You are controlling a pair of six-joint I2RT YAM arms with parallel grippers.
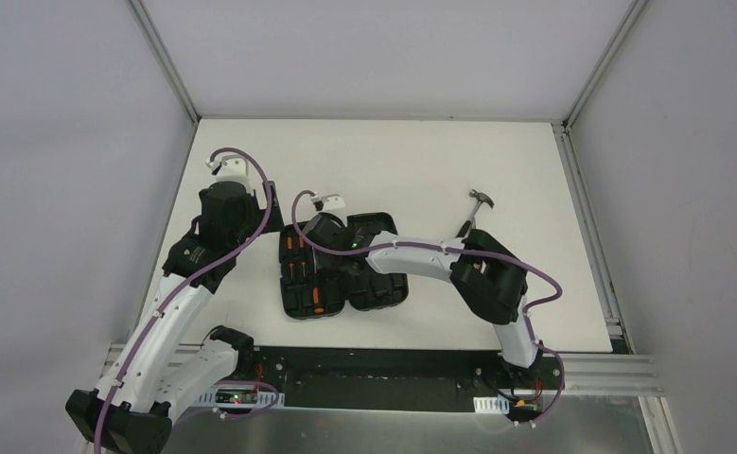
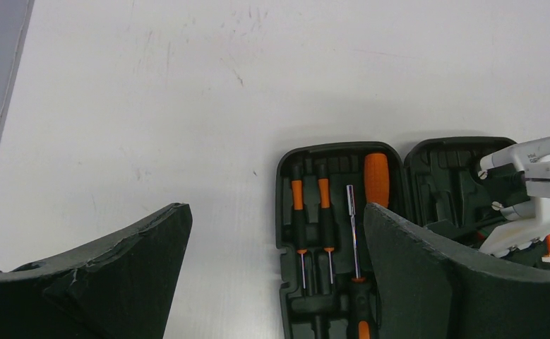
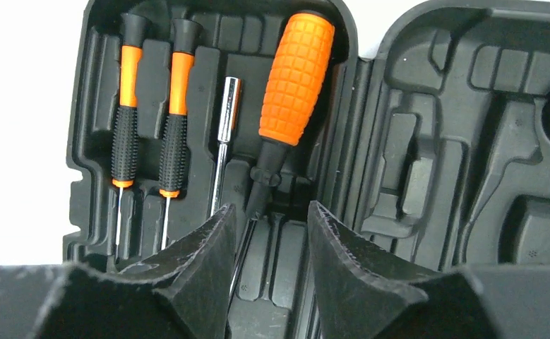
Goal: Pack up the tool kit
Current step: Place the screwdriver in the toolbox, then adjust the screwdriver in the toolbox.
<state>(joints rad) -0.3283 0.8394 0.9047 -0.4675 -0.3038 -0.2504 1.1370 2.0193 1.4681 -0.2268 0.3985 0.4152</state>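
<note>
The open case (image 1: pixel 383 288) lies mid-desk (image 1: pixel 393 161), screwdrivers (image 3: pixel 127 127) slotted in; the hammer (image 1: pixel 475 210) lies well right, its handle partly behind the right arm (image 1: pixel 421 257). The right gripper (image 3: pixel 270 212) hangs half-open and empty above the case, and the left gripper (image 2: pixel 277 208) is wide open beside it.

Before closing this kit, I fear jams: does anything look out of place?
The orange-handled driver lies tilted in the case, not parallel to the small screwdrivers beside it. The hammer lies out on the table.
</note>
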